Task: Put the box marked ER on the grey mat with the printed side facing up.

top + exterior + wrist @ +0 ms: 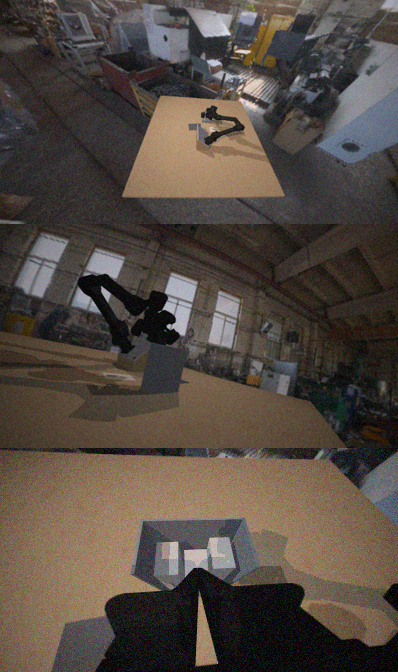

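Wrist view: gripper (197, 572) closed to its narrowest, nothing gripped, seen before the bin (250, 543) (163, 368). Three boxes (167, 557) are held inside the bin (reach codes unreadable). Grey mat (80, 645) (193, 127) partly seen, apart from the bin.

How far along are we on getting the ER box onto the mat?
Done: nothing placed yet; the dark grey flat mat bears no box. In hand: nothing; the black gripper is shut. Left: everything, as three pale boxes stand in the grey open-topped bin: identify ER (codes unreadable here), grasp, lay printed side up, withdraw.
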Action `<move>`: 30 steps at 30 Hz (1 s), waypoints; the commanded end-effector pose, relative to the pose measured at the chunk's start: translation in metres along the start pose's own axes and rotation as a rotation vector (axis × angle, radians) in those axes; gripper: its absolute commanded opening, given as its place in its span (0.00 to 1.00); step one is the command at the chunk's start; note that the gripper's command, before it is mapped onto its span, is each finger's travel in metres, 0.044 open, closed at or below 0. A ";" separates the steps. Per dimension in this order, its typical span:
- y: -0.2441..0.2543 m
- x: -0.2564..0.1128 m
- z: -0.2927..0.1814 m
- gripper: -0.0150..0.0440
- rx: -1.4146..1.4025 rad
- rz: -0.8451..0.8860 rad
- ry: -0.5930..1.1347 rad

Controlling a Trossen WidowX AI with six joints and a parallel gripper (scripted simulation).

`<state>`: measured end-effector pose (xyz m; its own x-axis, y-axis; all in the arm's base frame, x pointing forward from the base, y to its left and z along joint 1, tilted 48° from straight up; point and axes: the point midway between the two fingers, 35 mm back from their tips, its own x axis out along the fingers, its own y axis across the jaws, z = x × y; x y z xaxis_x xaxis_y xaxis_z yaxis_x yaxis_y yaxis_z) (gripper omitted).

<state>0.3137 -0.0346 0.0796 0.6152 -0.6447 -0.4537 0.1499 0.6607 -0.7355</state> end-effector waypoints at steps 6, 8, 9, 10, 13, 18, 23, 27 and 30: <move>0.000 -0.003 -0.008 0.25 -0.005 -0.003 0.008; 0.000 -0.003 -0.008 0.25 -0.005 -0.003 0.008; 0.000 -0.003 -0.009 0.25 -0.005 -0.003 0.008; 0.000 -0.004 -0.009 0.25 -0.005 -0.003 0.008; 0.000 -0.004 -0.011 0.25 -0.005 -0.003 0.008; 0.000 -0.005 -0.013 0.25 -0.005 -0.002 0.008; 0.000 -0.006 -0.015 0.25 -0.005 -0.002 0.008; 0.000 -0.007 -0.017 0.25 -0.005 -0.002 0.009; 0.000 -0.008 -0.018 0.25 -0.005 -0.002 0.009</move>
<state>0.3005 -0.0342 0.0775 0.6173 -0.6432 -0.4530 0.1517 0.6623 -0.7337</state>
